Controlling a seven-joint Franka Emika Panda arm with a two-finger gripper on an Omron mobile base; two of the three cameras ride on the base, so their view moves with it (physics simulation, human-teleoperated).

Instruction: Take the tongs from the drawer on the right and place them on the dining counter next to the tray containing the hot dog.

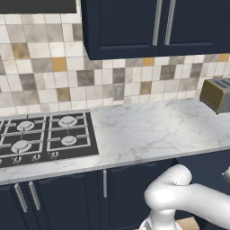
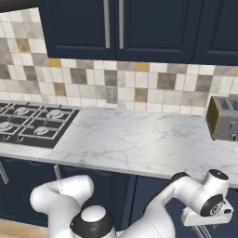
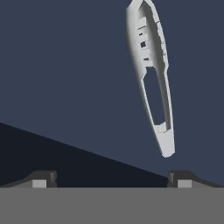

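Observation:
In the hand view the silver-grey tongs [image 3: 153,78] lie on the navy floor of the drawer [image 3: 65,78], running from the top centre down toward the lower right. My gripper [image 3: 112,179] hangs above the drawer, open, its two dark fingertips [image 3: 41,178] set wide apart with nothing between them; the tongs' lower end lies just above the right fingertip. In the right base view the arm's wrist [image 2: 211,197] reaches down below the worktop's front edge at the lower right. The dining counter, the tray and the hot dog are out of view.
A marble worktop [image 1: 157,130] carries a black stove [image 1: 42,137] on the left and a toaster [image 2: 225,118] at the right. Navy cabinet doors [image 1: 58,197] run below it and wall cabinets [image 2: 116,28] hang above. A darker shaded wedge [image 3: 52,162] crosses the drawer floor.

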